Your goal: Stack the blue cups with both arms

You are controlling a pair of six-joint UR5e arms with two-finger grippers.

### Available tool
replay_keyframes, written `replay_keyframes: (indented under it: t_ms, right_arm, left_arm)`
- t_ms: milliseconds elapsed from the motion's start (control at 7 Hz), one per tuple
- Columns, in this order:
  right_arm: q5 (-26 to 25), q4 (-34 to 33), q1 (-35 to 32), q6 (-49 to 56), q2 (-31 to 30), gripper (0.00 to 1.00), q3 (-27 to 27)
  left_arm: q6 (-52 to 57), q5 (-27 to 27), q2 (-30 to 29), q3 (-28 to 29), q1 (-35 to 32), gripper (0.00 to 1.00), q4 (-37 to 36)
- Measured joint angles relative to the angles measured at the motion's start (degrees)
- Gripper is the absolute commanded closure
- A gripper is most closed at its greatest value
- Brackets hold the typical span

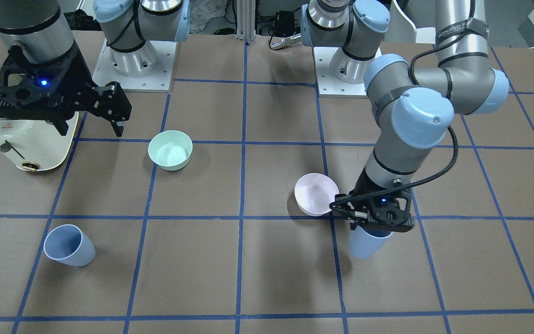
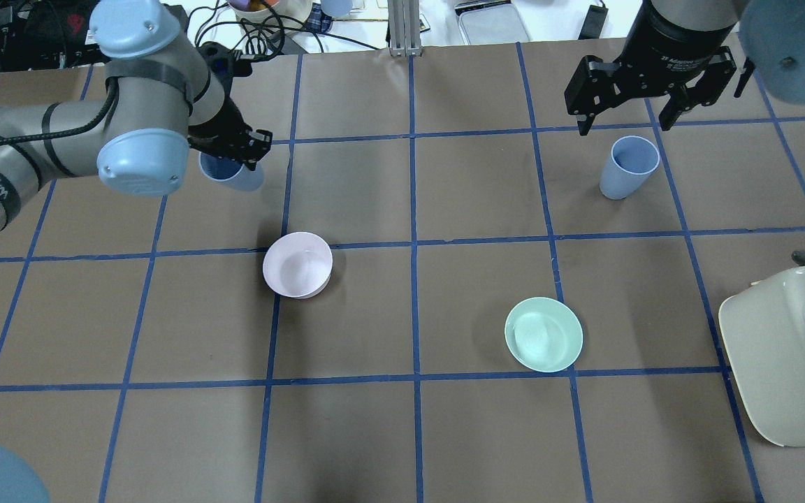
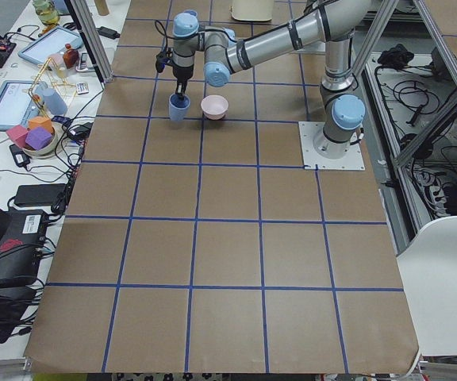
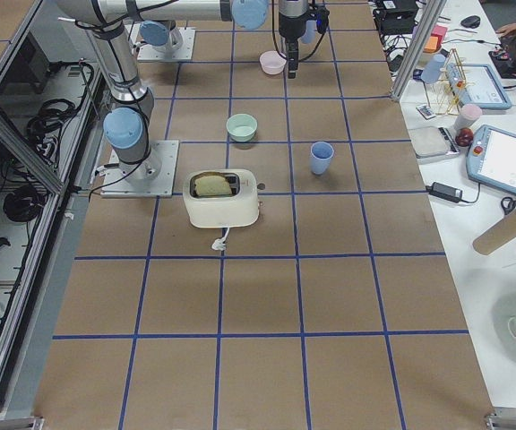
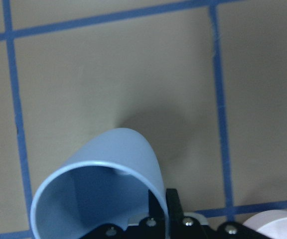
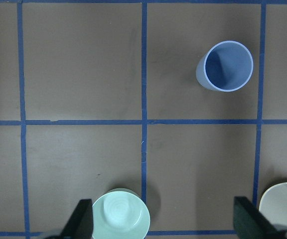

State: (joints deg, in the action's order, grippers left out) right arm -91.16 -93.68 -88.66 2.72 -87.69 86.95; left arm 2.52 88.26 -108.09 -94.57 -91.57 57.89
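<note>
Tabletop: brown paper, marked into squares by blue tape.

Left arm: reaches forward across the tabletop, elbow raised, wrist turned down. Left gripper points downward and is pinched on the rim wall of one blue cup, which hangs mouth-up beneath it. That cup's base is clear of the tabletop.

Right arm: forearm roughly vertical, wrist down. Right gripper is raised with its fingers spread wide and nothing between them. It is a little nearer the robot than the second blue cup.

Room for moving: open brown surface runs between the two cups, which are well apart on opposite halves of the tabletop. Both lie toward the operators' side, inside that edge. The middle squares nearest the robot are open surface as well.

Toaster: cream, on the robot's right well short of the tabletop's end. Something tan shows in its top slot in the exterior right view.

Mint-green bowl: upright, nothing in it, between the toaster and the centre line.

Pink bowl: upright, nothing in it, near the left gripper on the robot's side of it, apart from the held cup.

Second blue cup: upright on the tabletop, mouth up, interior bare.
</note>
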Motion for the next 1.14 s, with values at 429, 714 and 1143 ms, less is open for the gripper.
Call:
replay_keyframes:
  t_ms: [429,714,1143]
  right_arm:
    - [0.09,-1.61,10.78,13.84,3.23,0.0,0.02]
    - [0.28,-7.18,15.76,21.09,8.84,0.04,0.05]
    - [0.44,-16.01,16.55,21.46,17.55,0.08,-0.21]
  left_arm:
    - [-25.03,-0.98,-5.37,8.08,-12.87,1.0,3.18]
    - [-31.02,-0.85,-12.57,16.51,-16.8,1.0,4.81]
    - [-32.47,-0.28,-21.15,27.69,-18.71,1.0,10.48]
